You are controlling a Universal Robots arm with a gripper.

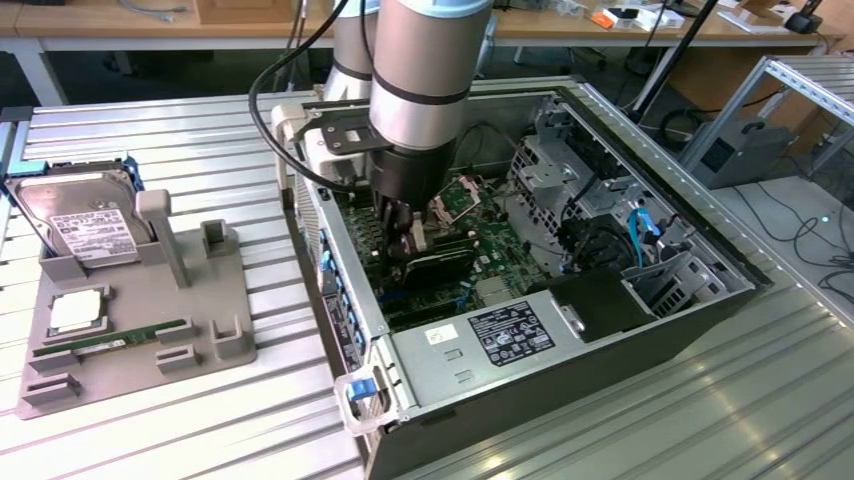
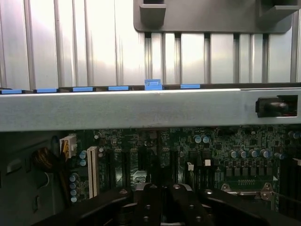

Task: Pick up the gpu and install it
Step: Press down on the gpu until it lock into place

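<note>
Slatted metal table [image 1: 200, 420]: grey holder [image 1: 140, 345], computer case [image 1: 641, 330]

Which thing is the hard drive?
Start at the grey fixture at the exterior view's left of the open computer case. The hard drive leans in its far slot: a silver box with a white label, unlike the thin green memory stick.

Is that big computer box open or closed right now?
Open. The computer case lies on its side with the side panel off, so the green motherboard and cables show from above.
</note>
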